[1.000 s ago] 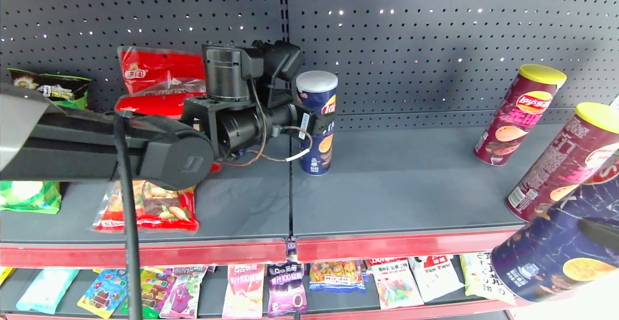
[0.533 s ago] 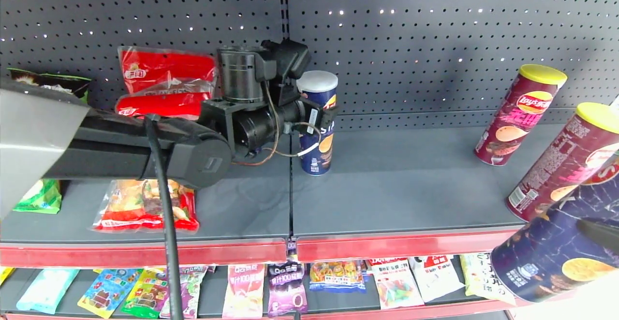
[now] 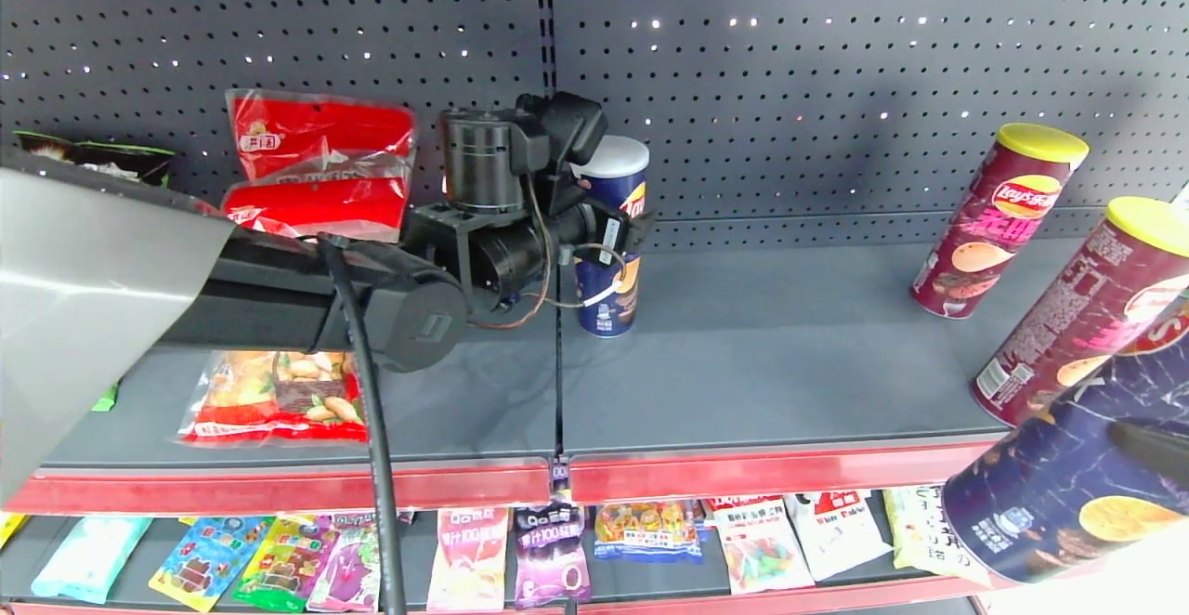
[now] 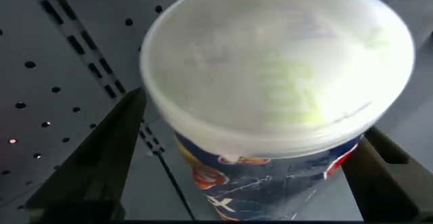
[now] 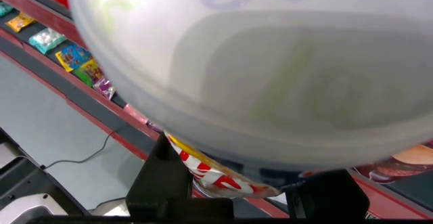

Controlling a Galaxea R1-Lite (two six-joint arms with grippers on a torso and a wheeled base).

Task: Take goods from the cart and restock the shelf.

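Blue chip can (image 3: 609, 310) upright at the back of the shelf (image 3: 771, 346)

Left gripper (image 3: 624, 225) straddles it, lid up, long axis vertical. My guess is it's about to be gripped, but the fingers aren't squeezing yet. Right gripper (image 5: 233, 200) clamps a second can (image 3: 1050, 494), tilted, probably next to go.

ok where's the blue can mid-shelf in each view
Head: blue can upright mid-shelf, between the open left fingers.
Left wrist: its white lid, centre, from above.
Right wrist: not there; that's the other can.
Shared: pegboard behind it, head and left wrist.
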